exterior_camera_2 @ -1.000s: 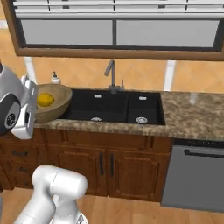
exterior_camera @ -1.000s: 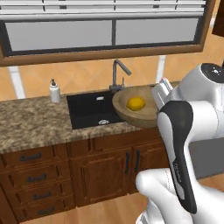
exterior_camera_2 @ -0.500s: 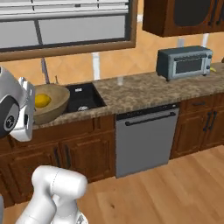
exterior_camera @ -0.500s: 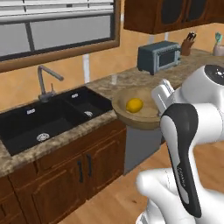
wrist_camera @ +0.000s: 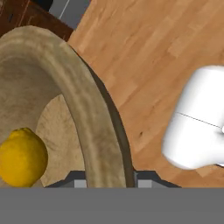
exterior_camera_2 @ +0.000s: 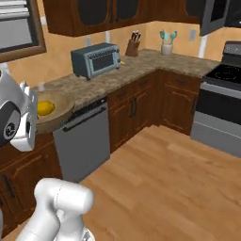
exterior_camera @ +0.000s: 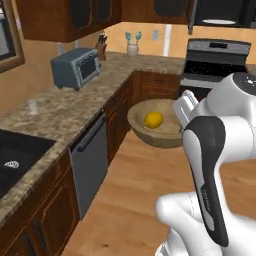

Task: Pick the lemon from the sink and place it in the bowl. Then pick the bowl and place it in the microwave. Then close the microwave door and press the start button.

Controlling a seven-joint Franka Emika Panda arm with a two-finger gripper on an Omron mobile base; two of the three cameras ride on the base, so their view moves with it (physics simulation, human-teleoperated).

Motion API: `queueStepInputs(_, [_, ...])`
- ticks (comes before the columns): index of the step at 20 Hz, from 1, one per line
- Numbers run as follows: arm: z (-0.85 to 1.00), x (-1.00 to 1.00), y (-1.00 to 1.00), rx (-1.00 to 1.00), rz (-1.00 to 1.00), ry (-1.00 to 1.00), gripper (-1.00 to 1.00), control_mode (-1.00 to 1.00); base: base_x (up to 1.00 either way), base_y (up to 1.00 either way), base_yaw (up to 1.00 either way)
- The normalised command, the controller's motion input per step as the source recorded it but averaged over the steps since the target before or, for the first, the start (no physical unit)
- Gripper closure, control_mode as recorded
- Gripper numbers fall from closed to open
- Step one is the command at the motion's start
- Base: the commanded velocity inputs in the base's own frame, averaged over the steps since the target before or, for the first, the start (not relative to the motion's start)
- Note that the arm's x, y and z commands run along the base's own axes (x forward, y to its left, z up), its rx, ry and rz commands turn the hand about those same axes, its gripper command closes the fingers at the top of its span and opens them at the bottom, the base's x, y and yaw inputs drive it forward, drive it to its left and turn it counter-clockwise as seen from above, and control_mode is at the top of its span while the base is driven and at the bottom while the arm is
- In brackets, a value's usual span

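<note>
Gripper clamped on the thick rim of the rigid wooden bowl; the loose lemon inside may roll if tilted.

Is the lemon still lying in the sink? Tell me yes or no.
No. The lemon sits inside the bowl, which hangs in the air over the wooden floor, apart from the sink at the left.
</note>
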Motion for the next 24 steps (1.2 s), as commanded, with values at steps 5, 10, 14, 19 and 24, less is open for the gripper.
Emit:
queueStepInputs(5, [0.0, 0.0, 0.0, 0.0, 0.0, 0.0, 1.0, 1.0, 0.1, -0.39, -0.78])
queueStepInputs(10, [0.0, 0.0, 0.0, 0.0, 0.0, 0.0, 1.0, 1.0, 0.47, -0.29, -0.69])
queueStepInputs(14, [0.0, 0.0, 0.0, 0.0, 0.0, 0.0, 1.0, 1.0, 0.8, -0.19, -0.57])
queueStepInputs(19, [0.0, 0.0, 0.0, 0.0, 0.0, 0.0, 1.0, 1.0, 1.0, -0.16, -0.09])
queueStepInputs(24, [0.0, 0.0, 0.0, 0.0, 0.0, 0.0, 1.0, 1.0, 1.0, -0.43, 0.23])
